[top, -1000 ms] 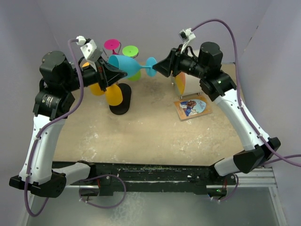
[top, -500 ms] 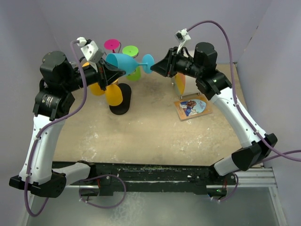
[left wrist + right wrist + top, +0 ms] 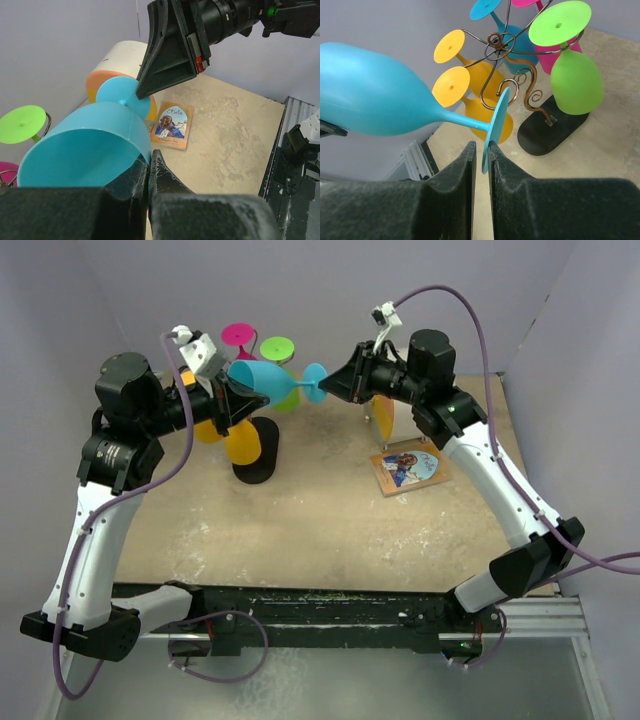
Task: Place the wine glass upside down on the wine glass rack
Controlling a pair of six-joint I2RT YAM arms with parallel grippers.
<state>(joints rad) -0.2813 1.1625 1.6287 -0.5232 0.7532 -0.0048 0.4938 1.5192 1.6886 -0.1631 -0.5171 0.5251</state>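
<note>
You hold the blue wine glass (image 3: 265, 380) on its side in the air over the far-left part of the table (image 3: 300, 520), just beside the wine glass rack (image 3: 256, 468). It isn't hung yet: inverting it and slipping the stem onto the rack is left. Your left gripper (image 3: 243, 392) is clamped on the bowl's rim; your right gripper (image 3: 328, 388) is around the foot's edge, not yet closed on it. The right wrist view shows a free-looking wire curl (image 3: 509, 92) close to the foot, barely visible from overhead. Only the left wrist view shows the bowl wall between the fingers (image 3: 167, 182).
</note>
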